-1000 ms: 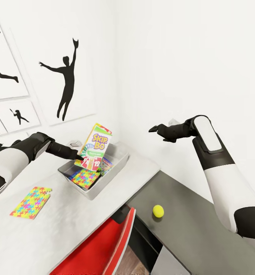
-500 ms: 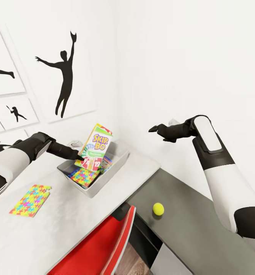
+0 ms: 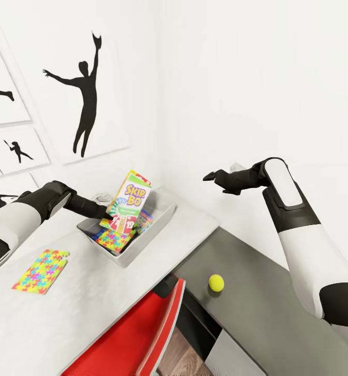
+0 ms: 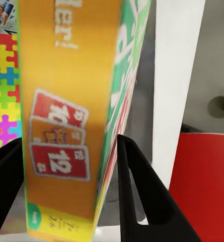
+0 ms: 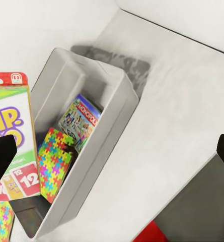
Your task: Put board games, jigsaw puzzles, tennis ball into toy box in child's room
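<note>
- The left gripper (image 3: 109,213) clamps the green-yellow-red "Skip-Bo" game box (image 3: 127,202) upright over the light grey sloped toy box (image 3: 152,233).
- The robot should tip the Skip-Bo box flat before releasing, clearing the multicoloured jigsaw square (image 3: 114,241) inside the toy box.
- The right gripper (image 3: 211,177) hangs empty, apparently parted.
- The yellow-green tennis ball (image 3: 216,282) waits on the dark desk section (image 3: 267,292).

Red chair (image 3: 137,334) under the desk edge; silhouette pictures (image 3: 82,89) on the wall.

Light: bright, even, diffuse.
Shadows: soft patch under the ball (image 3: 216,282); grey smear behind the bin (image 5: 112,108).
Blur: card box (image 4: 76,116) smeared close-up.
</note>
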`<state>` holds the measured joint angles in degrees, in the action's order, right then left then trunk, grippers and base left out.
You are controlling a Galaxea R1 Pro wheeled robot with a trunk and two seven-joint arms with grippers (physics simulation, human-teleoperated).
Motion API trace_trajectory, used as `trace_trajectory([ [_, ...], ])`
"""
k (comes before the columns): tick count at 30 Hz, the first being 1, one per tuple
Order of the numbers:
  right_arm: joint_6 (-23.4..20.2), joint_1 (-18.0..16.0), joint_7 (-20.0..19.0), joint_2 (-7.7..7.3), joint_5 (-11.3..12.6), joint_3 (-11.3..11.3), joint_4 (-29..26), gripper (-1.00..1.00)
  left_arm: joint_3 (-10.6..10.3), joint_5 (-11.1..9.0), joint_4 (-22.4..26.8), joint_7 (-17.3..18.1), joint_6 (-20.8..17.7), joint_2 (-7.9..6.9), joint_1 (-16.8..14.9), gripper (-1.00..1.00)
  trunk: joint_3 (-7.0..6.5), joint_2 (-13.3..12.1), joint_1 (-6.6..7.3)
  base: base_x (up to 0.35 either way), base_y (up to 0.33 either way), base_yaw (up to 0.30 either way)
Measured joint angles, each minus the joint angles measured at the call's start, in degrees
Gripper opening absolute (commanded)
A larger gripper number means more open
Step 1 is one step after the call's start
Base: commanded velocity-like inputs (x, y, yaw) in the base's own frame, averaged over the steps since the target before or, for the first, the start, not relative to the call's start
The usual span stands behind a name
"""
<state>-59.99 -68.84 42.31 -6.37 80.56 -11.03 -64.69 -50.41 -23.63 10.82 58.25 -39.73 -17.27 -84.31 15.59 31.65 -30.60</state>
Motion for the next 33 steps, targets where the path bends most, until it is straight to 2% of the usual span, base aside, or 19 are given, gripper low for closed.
trace_trajectory([
  [27,0.0,1.1,-0.2,0.01,0.0,0.1,0.1,1.0,-0.1,0.0,0.0,-0.5,0.5,-0.04,0.0,-1.0,2.55,0.0,0.0,0.0,0.0,0.0],
  [33,0.2,1.2,-0.2,0.0,0.0,0.0,0.1,1.0,0.2,0.0,0.0,-2.1,0.5,-0.13,0.0,-1.0,2.94,0.0,0.0,0.0,0.0,0.0],
])
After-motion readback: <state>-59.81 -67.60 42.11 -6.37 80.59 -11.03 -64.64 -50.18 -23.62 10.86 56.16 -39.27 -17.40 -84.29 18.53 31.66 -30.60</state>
